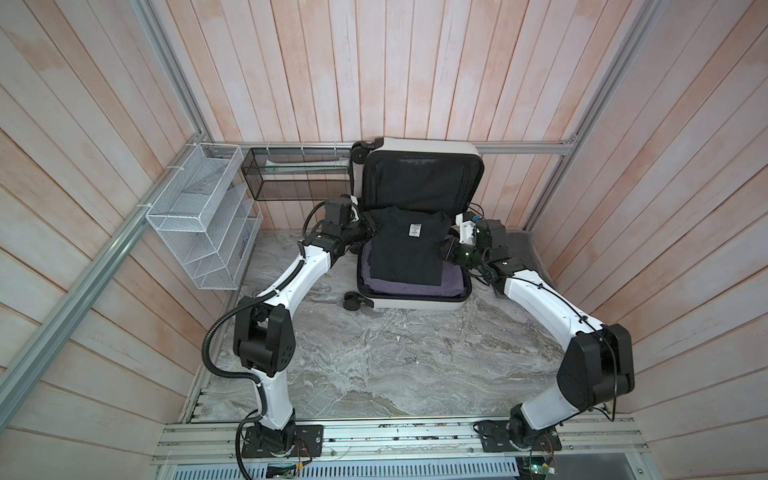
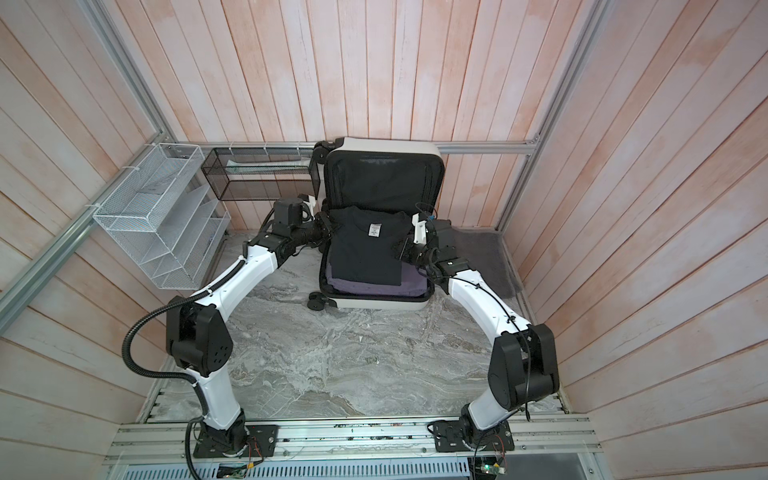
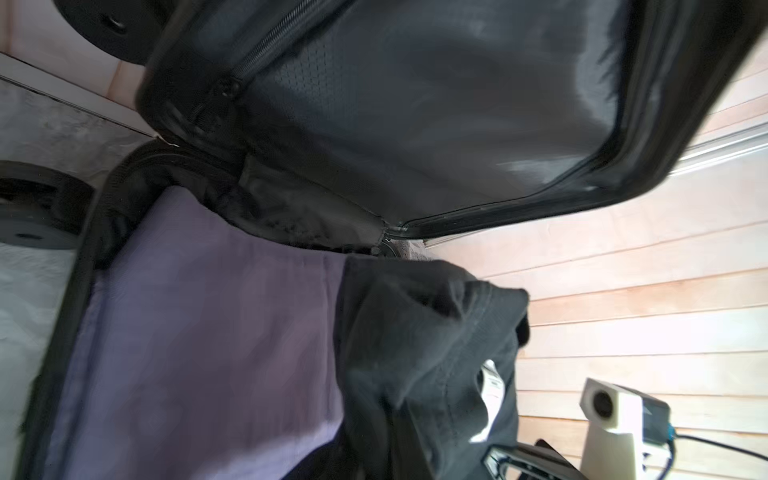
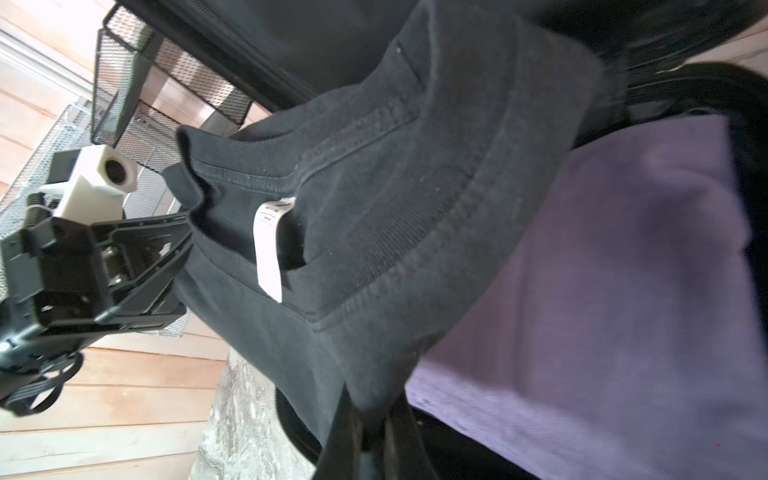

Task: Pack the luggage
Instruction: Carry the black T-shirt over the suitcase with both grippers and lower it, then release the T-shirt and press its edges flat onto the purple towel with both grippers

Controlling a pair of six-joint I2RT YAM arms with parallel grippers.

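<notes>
**Open suitcase, half filled, one shirt held over it by both arms**

The luggage (image 1: 415, 302) (image 2: 382, 303) lies open at the back of the marble-patterned tabletop (image 1: 374, 353). Its base is flat on the table and its black-lined lid (image 1: 419, 183) stands upright against the plank wall.

On the left wall hangs a white wire rack (image 1: 199, 232) with stepped tiers; what it holds cannot be made out. Beside the lid, on the back wall, is a black wire-mesh basket (image 1: 299, 174), with something long and pale lying in it that is too faint to name.

In the suitcase base, a folded black T-shirt (image 1: 409, 253) (image 2: 365, 249) (image 3: 415, 353) (image 4: 395, 166) lies on top of a folded purple garment (image 1: 399, 286) (image 2: 411, 278) (image 3: 208, 332) (image 4: 602, 291). The purple cloth fills the floor of the base. The shirt's hem end rests on it, and its collar end is raised near the hinge.

The left gripper (image 1: 369, 227) (image 2: 326, 226) (image 4: 185, 245) is pinched tight on the shirt's left shoulder edge. The right gripper (image 1: 442, 249) (image 2: 397, 249) (image 4: 374, 436) is clamped likewise on the right shoulder edge.

A white neck label (image 1: 415, 230) (image 4: 270, 249) shows at the collar.
</notes>
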